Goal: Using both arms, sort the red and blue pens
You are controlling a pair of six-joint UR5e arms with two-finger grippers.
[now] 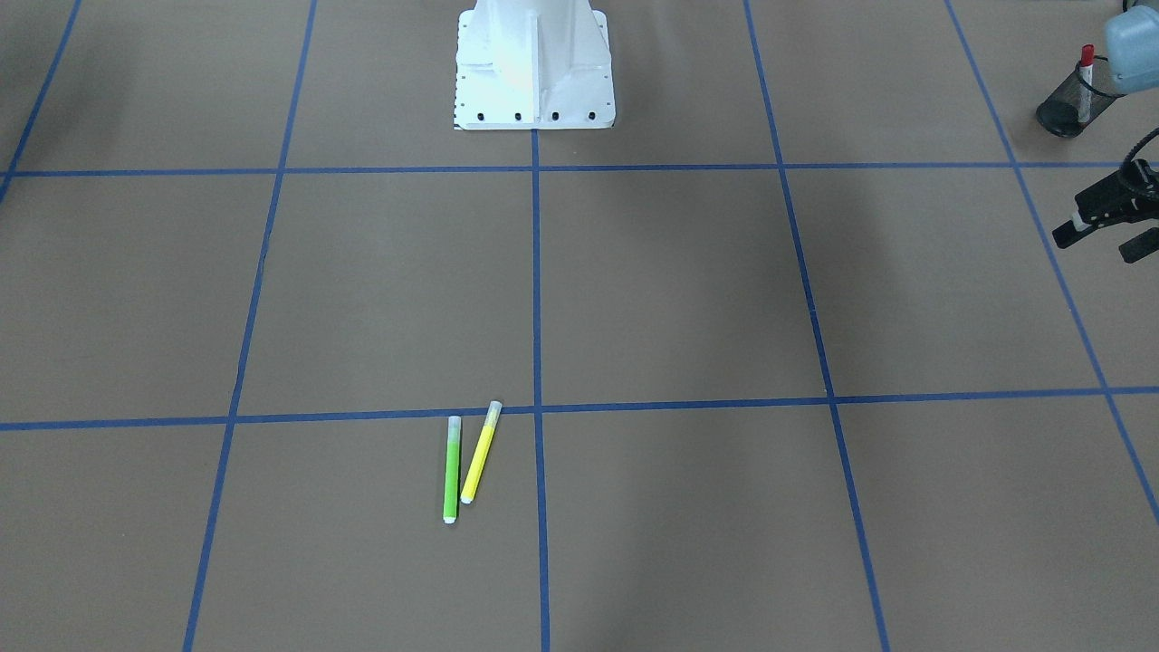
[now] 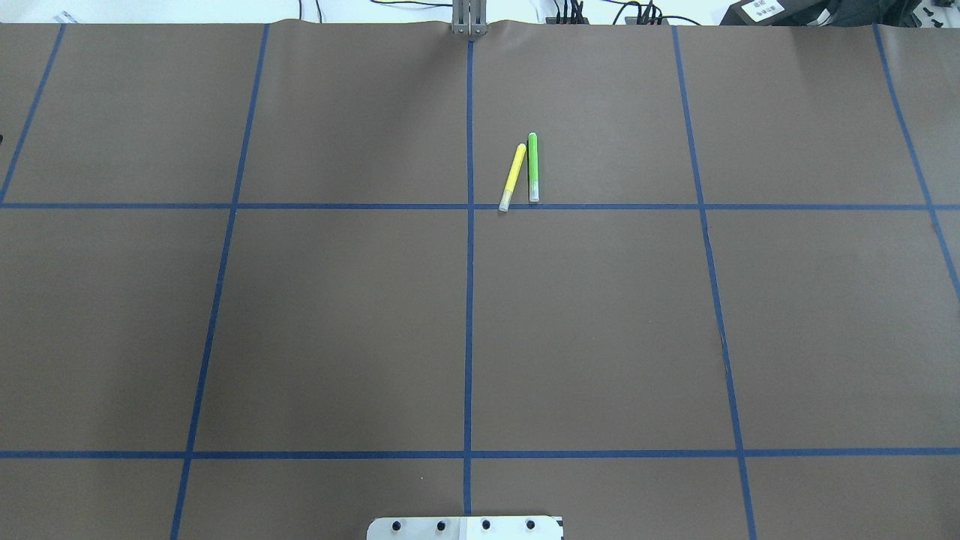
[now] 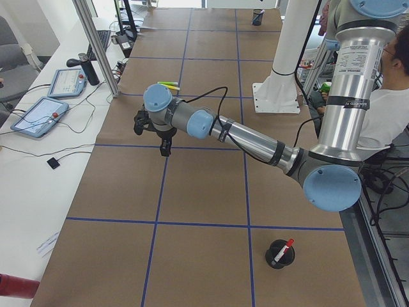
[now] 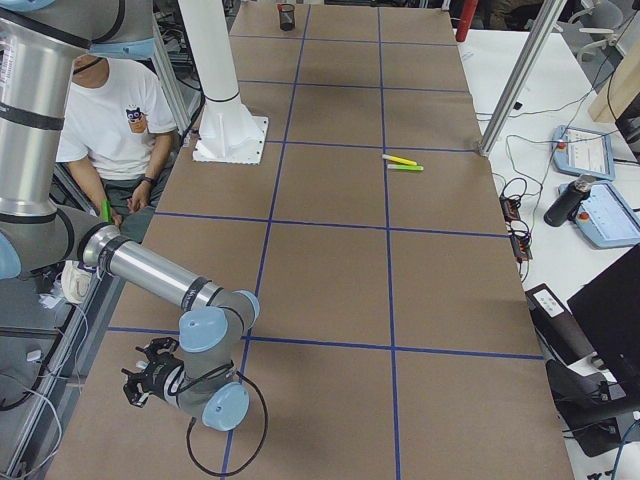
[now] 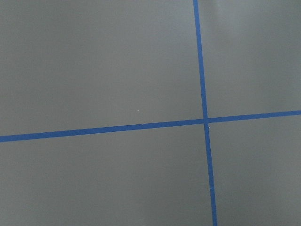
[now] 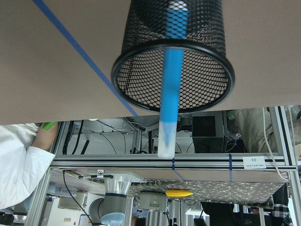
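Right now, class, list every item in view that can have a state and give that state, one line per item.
red pen, standing in a black mesh cup
blue pen, standing in a second mesh cup
green marker, lying flat, capped
yellow marker, lying flat beside the green marker
left gripper, open, holding nothing
right gripper, at least partly open, cannot tell how far or if it is moving
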